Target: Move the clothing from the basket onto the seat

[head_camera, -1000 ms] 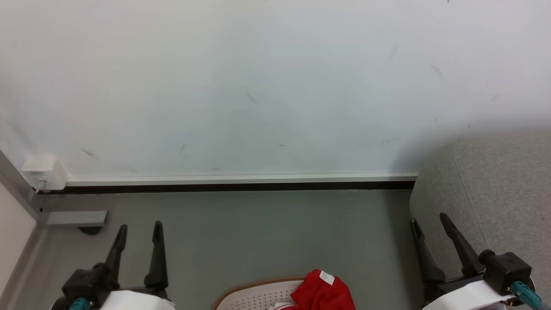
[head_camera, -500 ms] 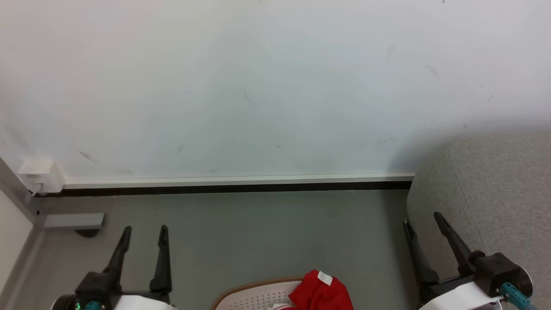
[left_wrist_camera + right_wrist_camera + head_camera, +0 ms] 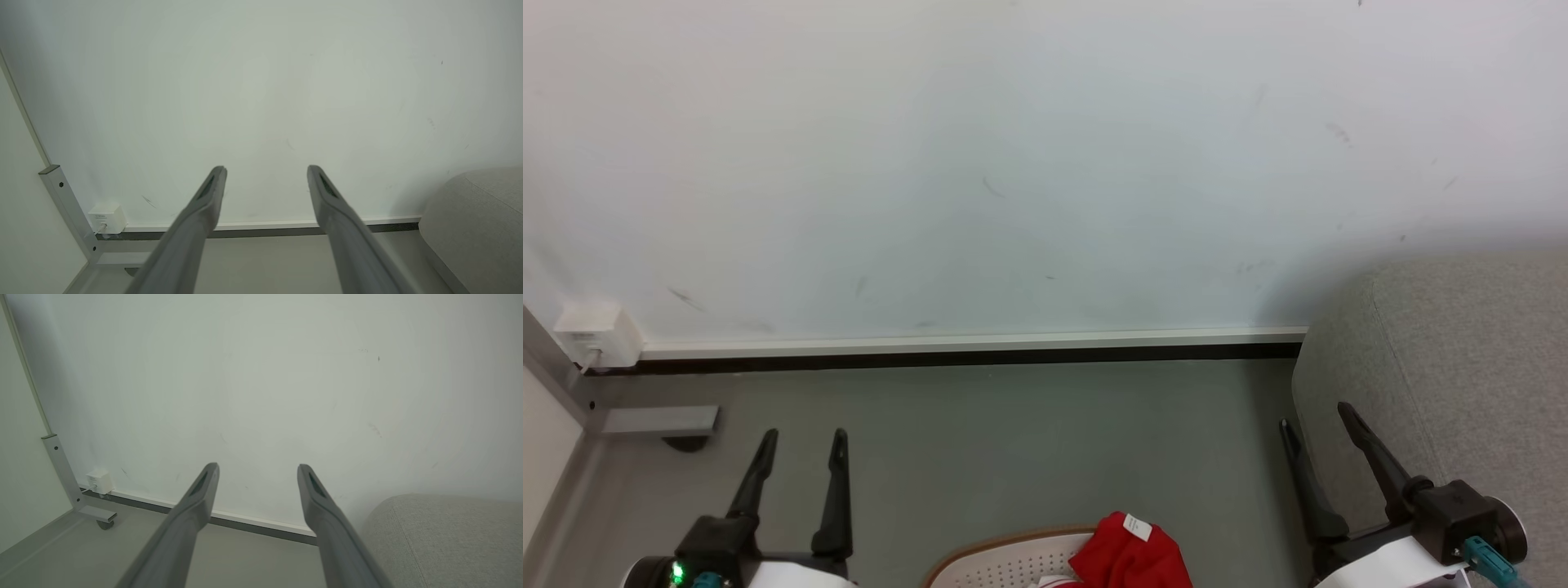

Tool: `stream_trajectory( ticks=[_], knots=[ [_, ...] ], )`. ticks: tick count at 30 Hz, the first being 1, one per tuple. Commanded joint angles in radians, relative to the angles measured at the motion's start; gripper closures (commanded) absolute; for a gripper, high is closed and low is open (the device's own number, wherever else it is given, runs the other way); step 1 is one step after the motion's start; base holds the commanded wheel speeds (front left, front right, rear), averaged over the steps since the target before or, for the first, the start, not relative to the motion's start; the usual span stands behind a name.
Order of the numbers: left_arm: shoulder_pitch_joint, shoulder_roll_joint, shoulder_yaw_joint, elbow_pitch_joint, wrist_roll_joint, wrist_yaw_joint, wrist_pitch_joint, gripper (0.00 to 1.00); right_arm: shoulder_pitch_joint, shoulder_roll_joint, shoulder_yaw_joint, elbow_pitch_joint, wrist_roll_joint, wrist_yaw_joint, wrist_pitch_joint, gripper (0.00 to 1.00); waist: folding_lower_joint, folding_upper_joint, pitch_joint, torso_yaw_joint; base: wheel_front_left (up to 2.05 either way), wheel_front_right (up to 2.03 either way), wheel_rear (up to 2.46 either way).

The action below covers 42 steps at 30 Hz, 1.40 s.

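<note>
The left gripper (image 3: 805, 434) stands at the lower left of the head view with its two dark fingers spread apart and nothing between them. In the left wrist view, the same gripper (image 3: 266, 168) has a wide gap between its tips, through which the bare white wall (image 3: 261, 81) shows. The right gripper (image 3: 1313, 416), at the lower right of the head view, is likewise spread and holds nothing. Its tips lie in front of the rounded edge of the light grey seat (image 3: 1462, 367), though whether they touch the upholstery cannot be told. Its own wrist view also shows the right gripper (image 3: 258, 466) parted and empty, with the seat (image 3: 449, 535) at the lower right. The red clothing (image 3: 1131, 559) lies bunched in the white perforated basket (image 3: 1005, 563) at the bottom centre of the head view, between the two grippers and apart from both, with a small white label (image 3: 1137, 527) on top. The frame's bottom edge cuts off most of the basket and clothing, so only the brown-rimmed far side and the top of the heap can be made out. A small white box (image 3: 592, 331) sits on the wall at the left, above a grey metal foot (image 3: 662, 419) on the grey floor (image 3: 1029, 441).
</note>
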Motion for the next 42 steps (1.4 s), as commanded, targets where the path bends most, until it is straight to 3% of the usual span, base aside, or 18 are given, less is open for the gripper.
stream_trajectory(
  ticks=[1,26,34,42],
  knots=[
    [0.008,0.007,0.004,0.000,0.004,0.000,-0.001,0.00,-0.012,-0.003,0.002,0.002,-0.001,-0.002,-0.005,0.00,0.0000,0.0000,0.001,0.000,0.00,0.00,0.00],
    [-0.020,0.005,0.004,0.003,-0.019,-0.017,-0.001,0.00,-0.041,0.003,-0.022,-0.033,0.006,-0.002,-0.004,0.00,0.0000,0.0000,0.051,-0.046,0.00,0.00,0.00],
    [-0.077,0.018,-0.028,0.051,0.005,-0.043,0.000,0.00,-0.103,0.014,-0.042,-0.073,-0.017,-0.002,-0.004,0.00,0.0000,0.0000,0.164,-0.098,0.00,0.00,0.00],
    [-0.168,0.070,-0.089,0.160,0.027,-0.071,-0.001,0.00,-0.183,0.040,-0.061,-0.121,-0.023,-0.002,-0.004,0.00,0.0000,0.0000,0.307,-0.153,0.00,0.00,0.00]
  ],
)
